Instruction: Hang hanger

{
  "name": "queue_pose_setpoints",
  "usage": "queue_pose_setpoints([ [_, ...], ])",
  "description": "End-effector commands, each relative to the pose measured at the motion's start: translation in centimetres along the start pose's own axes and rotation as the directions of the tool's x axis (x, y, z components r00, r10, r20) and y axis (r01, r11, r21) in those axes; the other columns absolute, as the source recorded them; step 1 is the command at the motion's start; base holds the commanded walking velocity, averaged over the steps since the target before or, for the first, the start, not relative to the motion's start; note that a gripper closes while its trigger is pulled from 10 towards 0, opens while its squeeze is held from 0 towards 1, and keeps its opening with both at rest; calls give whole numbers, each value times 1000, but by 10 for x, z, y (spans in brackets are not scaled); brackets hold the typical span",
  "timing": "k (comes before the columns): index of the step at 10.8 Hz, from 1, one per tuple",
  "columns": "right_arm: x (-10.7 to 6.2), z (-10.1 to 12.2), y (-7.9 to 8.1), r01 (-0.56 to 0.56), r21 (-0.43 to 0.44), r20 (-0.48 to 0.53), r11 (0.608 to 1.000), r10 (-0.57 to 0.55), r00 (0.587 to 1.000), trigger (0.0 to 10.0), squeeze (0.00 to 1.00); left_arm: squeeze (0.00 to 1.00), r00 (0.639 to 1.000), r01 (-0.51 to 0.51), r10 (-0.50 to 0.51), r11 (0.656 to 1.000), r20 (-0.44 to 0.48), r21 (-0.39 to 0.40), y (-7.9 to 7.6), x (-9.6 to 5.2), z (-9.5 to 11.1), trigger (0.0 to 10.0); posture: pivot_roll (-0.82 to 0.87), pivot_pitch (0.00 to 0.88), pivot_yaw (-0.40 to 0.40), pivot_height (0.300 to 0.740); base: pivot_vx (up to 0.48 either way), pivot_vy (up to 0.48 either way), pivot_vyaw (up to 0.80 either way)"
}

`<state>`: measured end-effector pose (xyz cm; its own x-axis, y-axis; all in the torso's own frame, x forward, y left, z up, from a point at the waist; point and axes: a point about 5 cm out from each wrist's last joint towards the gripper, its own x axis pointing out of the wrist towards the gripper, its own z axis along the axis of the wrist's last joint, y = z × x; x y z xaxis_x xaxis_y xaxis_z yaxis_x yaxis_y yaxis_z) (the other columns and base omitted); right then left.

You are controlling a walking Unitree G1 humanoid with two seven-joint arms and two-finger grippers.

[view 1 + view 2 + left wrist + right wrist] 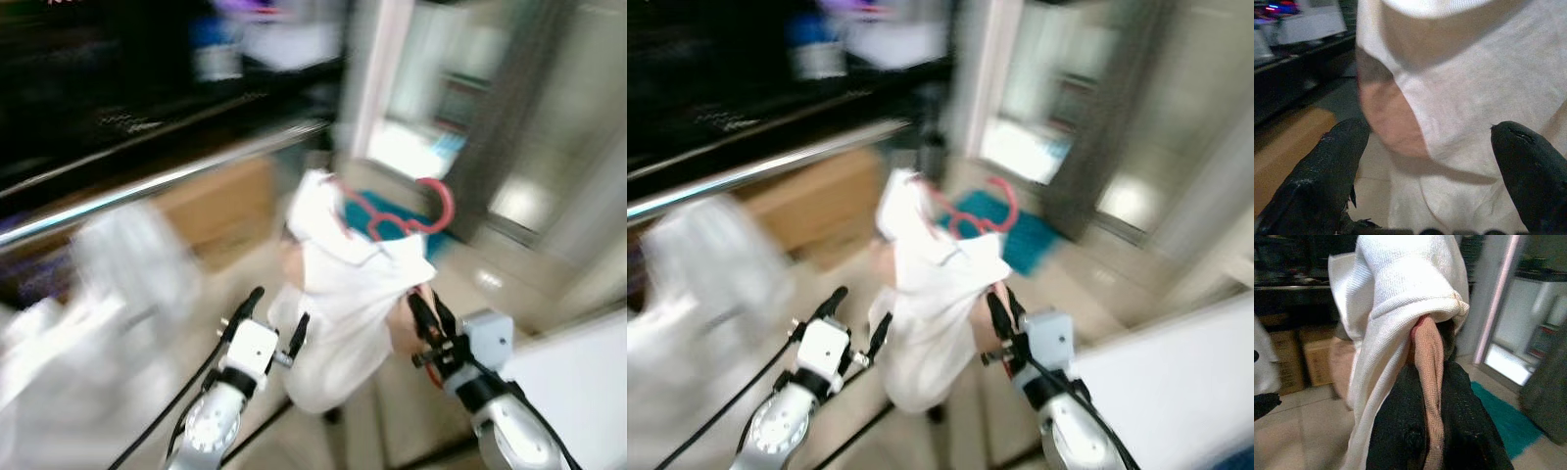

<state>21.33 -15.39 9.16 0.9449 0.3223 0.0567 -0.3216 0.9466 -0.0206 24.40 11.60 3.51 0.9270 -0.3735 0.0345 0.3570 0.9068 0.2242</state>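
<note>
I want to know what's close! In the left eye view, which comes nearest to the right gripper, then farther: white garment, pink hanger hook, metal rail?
1. White garment, pinched in the right gripper.
2. Pink hanger hook, above it.
3. Metal rail, far across on the left.

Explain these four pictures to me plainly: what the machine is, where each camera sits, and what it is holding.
This is a walking humanoid robot with two silver arms, each ending in two black fingers. The two wide, blurred pictures come from cameras in its head, looking down at its arms. The close-ups come from a camera on each wrist. The right gripper is shut on a white garment that has a red hanger in its neck; pinkish fabric sits between its fingers. The left gripper is open beside the garment, holding nothing. A metal rail runs across behind, and a teal mat lies on the floor.
</note>
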Motion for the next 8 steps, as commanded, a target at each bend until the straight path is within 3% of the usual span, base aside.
queue_pose_setpoints([
  [1,0,5,-5,17,-22,31,1000,-16,999,10000,0,0,1000,9,-9,1000,4,-23,-3,1,3,10000,84,53,-21,740,0,0,-750],
  [8,-4,0,-4,48,-17,22,999,-47,999,10000,0,0,999,33,-34,998,-29,-47,-2,-4,-2,10000,64,58,-3,740,0,0,-745],
])
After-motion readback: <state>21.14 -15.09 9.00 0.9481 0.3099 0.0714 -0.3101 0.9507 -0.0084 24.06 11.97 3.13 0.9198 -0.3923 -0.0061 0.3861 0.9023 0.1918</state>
